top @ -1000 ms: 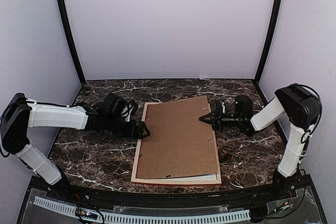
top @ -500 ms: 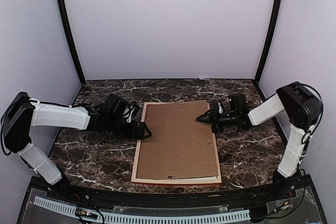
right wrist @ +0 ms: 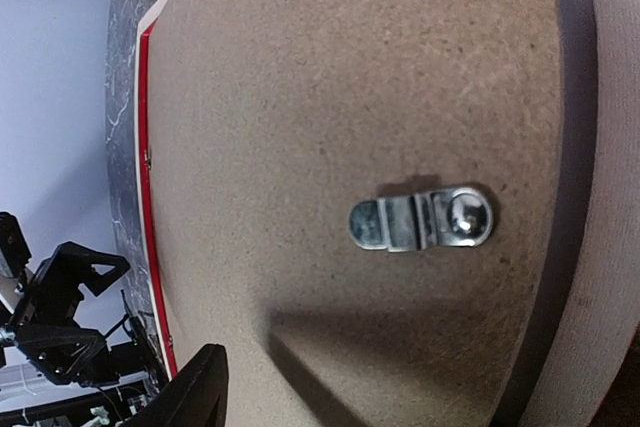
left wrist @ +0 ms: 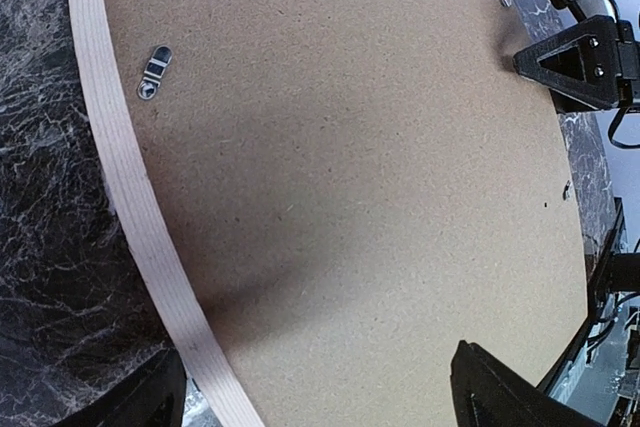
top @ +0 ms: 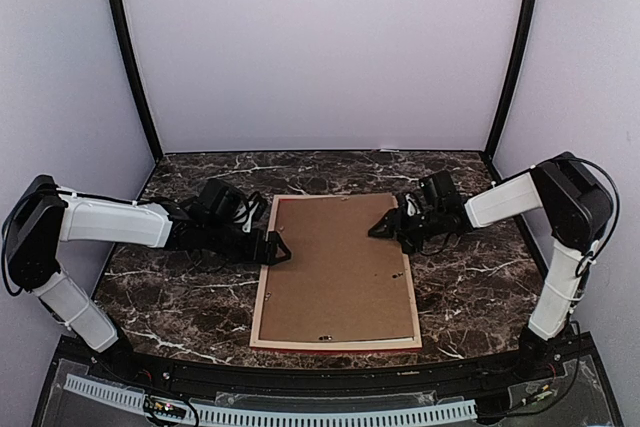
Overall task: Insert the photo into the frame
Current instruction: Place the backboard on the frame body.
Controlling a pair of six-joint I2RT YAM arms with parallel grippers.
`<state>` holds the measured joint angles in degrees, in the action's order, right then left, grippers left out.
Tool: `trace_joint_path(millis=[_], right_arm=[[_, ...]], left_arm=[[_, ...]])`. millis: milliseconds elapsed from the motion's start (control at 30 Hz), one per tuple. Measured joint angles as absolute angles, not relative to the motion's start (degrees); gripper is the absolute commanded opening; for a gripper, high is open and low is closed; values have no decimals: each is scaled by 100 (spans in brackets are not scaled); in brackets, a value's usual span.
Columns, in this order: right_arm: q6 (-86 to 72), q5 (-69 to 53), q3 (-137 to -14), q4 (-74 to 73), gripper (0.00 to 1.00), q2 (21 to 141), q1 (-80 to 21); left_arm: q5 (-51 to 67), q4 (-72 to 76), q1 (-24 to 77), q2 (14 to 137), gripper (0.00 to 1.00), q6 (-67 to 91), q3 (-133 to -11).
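Left hand [top: 280, 247] gaped wide beside the frame [top: 256, 307]; the right hand [top: 380, 229] was opening. The board [top: 335, 277] wanted pressing flat evenly before turning the clip [right wrist: 422, 219].

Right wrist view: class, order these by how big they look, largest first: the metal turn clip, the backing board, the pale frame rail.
1. backing board
2. pale frame rail, partly cut off by the picture's edge
3. metal turn clip
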<state>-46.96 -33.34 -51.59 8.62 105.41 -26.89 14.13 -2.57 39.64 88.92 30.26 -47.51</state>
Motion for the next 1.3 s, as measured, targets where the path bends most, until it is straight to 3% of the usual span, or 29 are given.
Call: trace_joint_path(millis=[400,800,1300], right_arm=[[-4239,-2733,-5555,-5,61,10479,-2902],[-4117,-2528,-5669,-252,61,10479,-2971],[-4036,-2447,-5745,-427,62,10479,-2998]], left_arm=[[1887,327,4230,8934,96,3000,-4783],[2519,322,4893,10232,95,2427,-6160],[2810,152,4886,10831,95,2141,-6479]])
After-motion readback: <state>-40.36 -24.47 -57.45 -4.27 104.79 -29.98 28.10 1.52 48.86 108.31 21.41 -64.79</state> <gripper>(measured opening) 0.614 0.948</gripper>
